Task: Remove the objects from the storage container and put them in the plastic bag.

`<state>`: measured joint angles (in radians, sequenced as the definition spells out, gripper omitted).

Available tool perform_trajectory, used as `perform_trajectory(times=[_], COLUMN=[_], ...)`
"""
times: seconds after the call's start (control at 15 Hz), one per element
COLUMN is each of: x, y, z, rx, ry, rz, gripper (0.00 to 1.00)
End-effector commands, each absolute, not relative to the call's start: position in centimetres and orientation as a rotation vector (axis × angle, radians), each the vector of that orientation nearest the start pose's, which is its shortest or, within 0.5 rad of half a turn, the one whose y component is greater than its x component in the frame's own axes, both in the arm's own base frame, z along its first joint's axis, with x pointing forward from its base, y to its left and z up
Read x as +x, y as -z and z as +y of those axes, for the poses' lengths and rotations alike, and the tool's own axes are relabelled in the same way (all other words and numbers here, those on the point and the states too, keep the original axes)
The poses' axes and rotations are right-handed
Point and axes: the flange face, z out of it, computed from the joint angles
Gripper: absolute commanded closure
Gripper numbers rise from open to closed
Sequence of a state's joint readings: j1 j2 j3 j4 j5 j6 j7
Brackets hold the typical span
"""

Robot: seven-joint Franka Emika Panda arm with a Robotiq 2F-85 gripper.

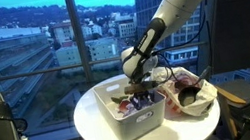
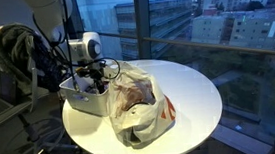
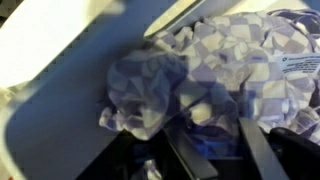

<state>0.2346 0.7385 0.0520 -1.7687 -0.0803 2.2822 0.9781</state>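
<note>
Standing on a round white table (image 1: 86, 117) beside tall windows (image 1: 20, 46) over a dusk city, the rigid, straight-walled storage container (image 1: 129, 126) sits mid-frame with the crinkly plastic bag (image 1: 186, 99) just beside it on the right. Bare tabletop rings both out to the curved edge. The gripper (image 1: 140, 89) hangs inside the tub over the soft, checked purple-white cloth (image 3: 200, 70). Whether its jaws pinch the cloth cannot be told.

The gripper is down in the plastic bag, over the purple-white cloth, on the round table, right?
No: the gripper is down in the storage tub, not the plastic bag beside it, as both exterior views show. The cloth and round table are right.
</note>
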Motion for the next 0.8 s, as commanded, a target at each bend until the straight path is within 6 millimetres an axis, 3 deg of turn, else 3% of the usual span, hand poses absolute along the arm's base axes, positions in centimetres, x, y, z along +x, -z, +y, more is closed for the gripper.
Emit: perform_trajectory(times=[0.0, 0.13, 0.27, 0.73], x=[61.0, 61.4, 62.1, 63.6], y=[-13.8, -14.8, -16.5, -26.4], z=[18.0, 18.4, 19.1, 23.5], rx=[-2.993, -2.88, -2.788, -2.573], ry=[-0.321, -0.343, -0.329, -0.152], rz=[1.048, 1.095, 1.102, 0.973], gripper=[0.8, 0.94, 1.0, 0.97])
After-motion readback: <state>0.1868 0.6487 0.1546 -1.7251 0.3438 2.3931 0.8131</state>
